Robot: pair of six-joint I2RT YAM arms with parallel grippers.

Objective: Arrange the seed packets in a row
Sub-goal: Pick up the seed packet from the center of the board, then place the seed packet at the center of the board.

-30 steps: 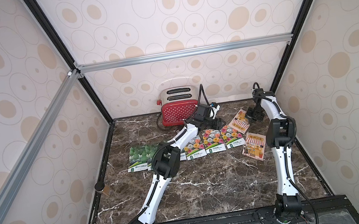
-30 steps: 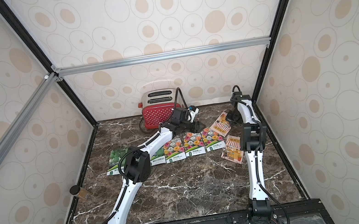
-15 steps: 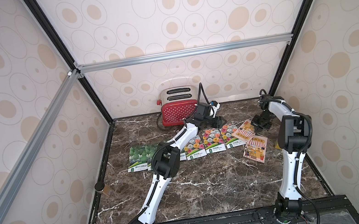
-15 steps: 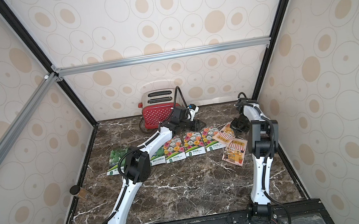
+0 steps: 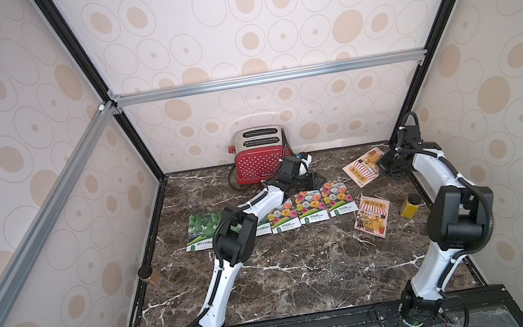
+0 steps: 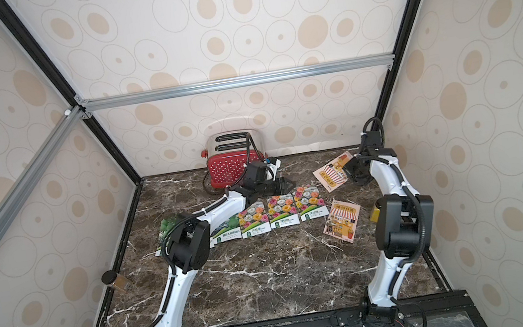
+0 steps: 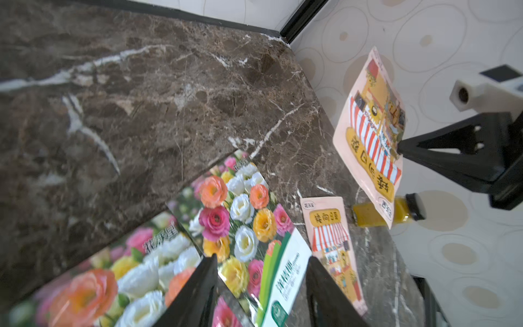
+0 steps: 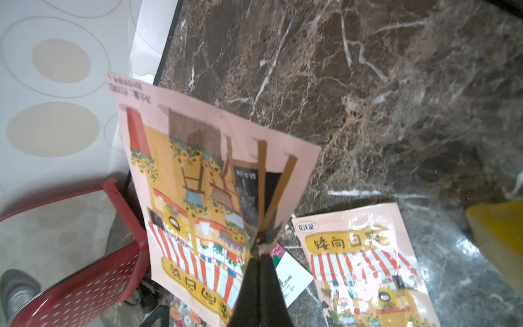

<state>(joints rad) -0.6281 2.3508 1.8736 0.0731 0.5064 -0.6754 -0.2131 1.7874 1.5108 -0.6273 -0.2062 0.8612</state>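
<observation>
The right gripper (image 8: 259, 256) is pinched shut on the edge of a striped-shop seed packet (image 8: 215, 175), lifting it clear of the marble table (image 5: 304, 270) right of centre in a top view, probably to carry it without dragging. The left gripper (image 7: 261, 257) hovers with jaws apart and empty above the flower packets (image 5: 310, 206) at mid-frame. The row runs from the green packets (image 5: 199, 230) at left through the flower packets to the other shop packet (image 5: 371, 216), askew beside a yellow jar (image 5: 410, 205), so the held one likely belongs at that end
</observation>
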